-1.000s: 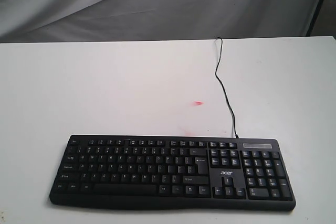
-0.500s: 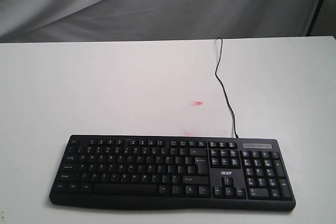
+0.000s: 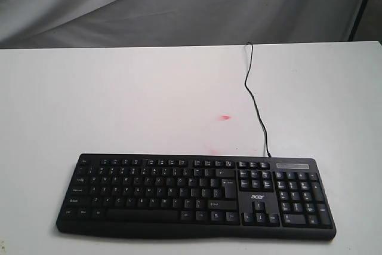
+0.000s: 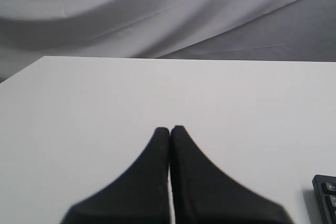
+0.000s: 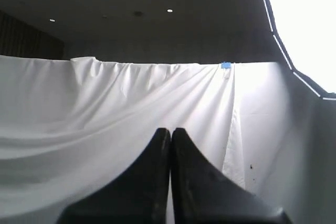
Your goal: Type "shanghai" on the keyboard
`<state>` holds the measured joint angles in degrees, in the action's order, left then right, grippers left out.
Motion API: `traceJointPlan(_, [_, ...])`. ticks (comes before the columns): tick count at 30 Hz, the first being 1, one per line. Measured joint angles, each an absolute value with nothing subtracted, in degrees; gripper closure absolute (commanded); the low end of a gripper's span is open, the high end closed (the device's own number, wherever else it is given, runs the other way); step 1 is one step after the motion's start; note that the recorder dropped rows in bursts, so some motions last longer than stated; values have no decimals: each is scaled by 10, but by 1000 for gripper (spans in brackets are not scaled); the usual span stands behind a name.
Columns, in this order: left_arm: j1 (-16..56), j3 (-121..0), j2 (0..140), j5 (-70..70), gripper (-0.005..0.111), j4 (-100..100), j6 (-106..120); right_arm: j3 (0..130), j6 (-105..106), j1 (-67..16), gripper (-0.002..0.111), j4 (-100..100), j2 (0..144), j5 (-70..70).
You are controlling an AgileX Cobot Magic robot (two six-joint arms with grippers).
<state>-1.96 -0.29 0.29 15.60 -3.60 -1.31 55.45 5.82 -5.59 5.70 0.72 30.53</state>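
Observation:
The black keyboard [image 3: 197, 195] with white-lettered keys, a number pad and an "acer" logo lies along the near edge of the white table [image 3: 119, 100]. Its thin black cable [image 3: 255, 103] runs toward the table's far edge. Neither arm shows in the exterior view. In the left wrist view my left gripper [image 4: 170, 128] is shut with nothing between its fingers, above bare table, and a corner of the keyboard [image 4: 326, 195] shows at the frame's edge. In the right wrist view my right gripper [image 5: 170, 129] is shut and empty, facing the white cloth backdrop [image 5: 105, 108], with no keyboard in sight.
A small red mark [image 3: 225, 117] and a fainter pink smear [image 3: 215, 147] stain the table behind the keyboard. A draped grey-white cloth [image 3: 179, 4] hangs behind the table. A dark stand leg [image 3: 361, 4] rises at the far right.

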Motion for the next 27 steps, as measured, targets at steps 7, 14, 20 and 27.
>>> traceJointPlan(7, [-20, -3, 3, 156, 106, -36, -13, 470, 49, -56, 108, 56, 1, 295])
traceJointPlan(14, [-20, -3, 3, 156, 106, -36, -13, 410, 18, -56, 108, 36, 1, 294])
traceJointPlan(20, [-20, -3, 3, 156, 106, -36, -13, 390, 9, -56, 108, 19, 1, 294])
traceJointPlan(27, [-20, -3, 3, 156, 106, -36, -13, 349, 8, -56, 108, 10, 2, 263])
